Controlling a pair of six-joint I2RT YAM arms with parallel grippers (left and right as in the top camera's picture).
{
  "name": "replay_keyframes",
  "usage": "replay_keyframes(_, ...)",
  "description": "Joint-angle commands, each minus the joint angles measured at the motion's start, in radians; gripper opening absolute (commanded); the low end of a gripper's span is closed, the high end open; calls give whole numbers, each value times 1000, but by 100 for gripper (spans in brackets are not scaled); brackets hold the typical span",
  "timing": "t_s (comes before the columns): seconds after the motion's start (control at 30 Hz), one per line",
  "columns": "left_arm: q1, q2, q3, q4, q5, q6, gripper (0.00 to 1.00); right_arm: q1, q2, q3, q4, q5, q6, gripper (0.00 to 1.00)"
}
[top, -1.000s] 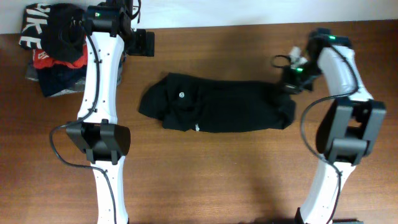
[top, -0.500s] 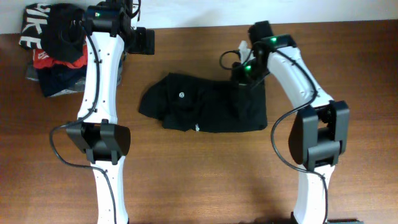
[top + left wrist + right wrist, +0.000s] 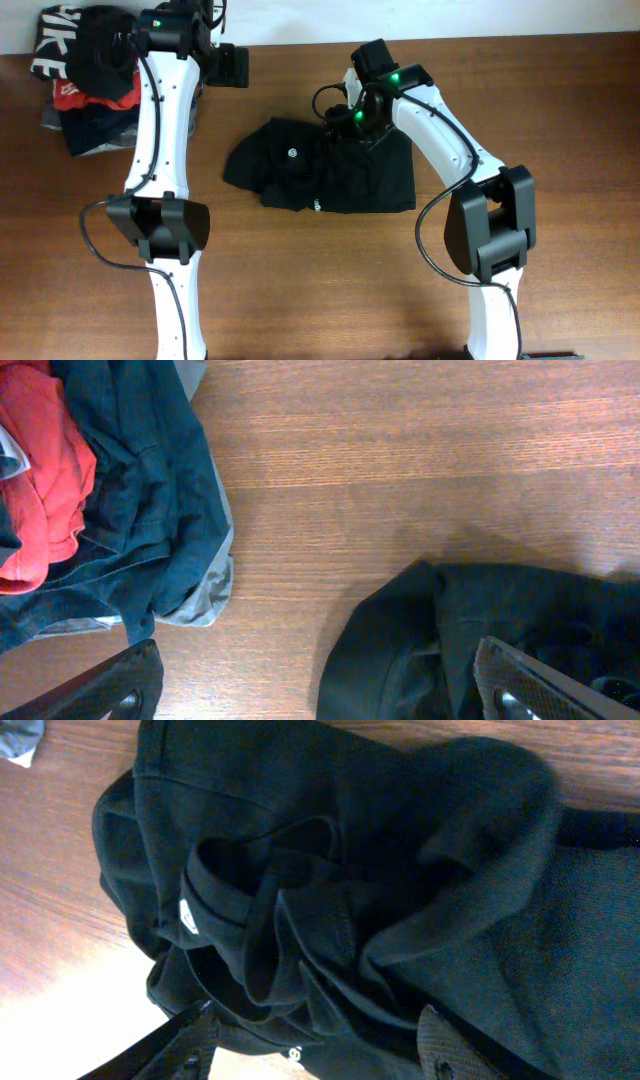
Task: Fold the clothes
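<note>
Brown wooden table (image 3: 560, 110), mostly bare wood. Black T-shirt (image 3: 340, 185) lies mid-table between my two arms, rumpled. Its right part is doubled over onto the body, so the right edge runs straight down, and its left end is a rounded lump. Clothes pile (image 3: 85, 100) sits at the far left corner, well apart from the T-shirt: navy, red, grey, plus a black piece with white lettering on top. My left arm (image 3: 160, 130) reaches up the left side. My left gripper (image 3: 320, 685) hangs over the wood between the pile and the T-shirt's left end, jaws wide, gripping nothing. My right arm (image 3: 440, 130) bends across to the T-shirt's top edge near its middle. My right gripper (image 3: 320, 1050) is opening its jaws around a thick bunch of black fabric, folds gathering between the fingers. Small white label (image 3: 188, 917) shows inside the collar, beside that bunch. Tiny white mark (image 3: 292, 153) on the T-shirt's left half.
</note>
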Motion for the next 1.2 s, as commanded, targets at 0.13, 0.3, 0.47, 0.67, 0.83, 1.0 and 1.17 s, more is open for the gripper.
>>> replay_keyframes(0.13, 2, 10, 3, 1, -8, -6, 99, -57, -67, 25, -27, -5, -2, 69)
replay_keyframes(0.3, 4, 25, -13, -34, 2, 15, 99, -116, -74, 27, -57, -5, -24, 69)
replay_keyframes(0.47, 34, 62, -97, -47, 190, 107, 99, -200, -92, 31, -114, -5, -82, 69)
replay_keyframes(0.67, 78, 90, -217, -50, 361, 212, 99, -272, -96, 30, -194, -5, -153, 69)
replay_keyframes(0.83, 83, 90, -309, -43, 365, 303, 99, -278, -96, 30, -208, 14, -173, 69)
replay_keyframes(1.0, 83, 91, -392, -32, 396, 404, 99, -276, -96, 30, -208, 21, -173, 69)
replay_keyframes(1.17, 83, 92, -511, 41, 406, 434, 95, -276, -96, 30, -208, 22, -173, 70)
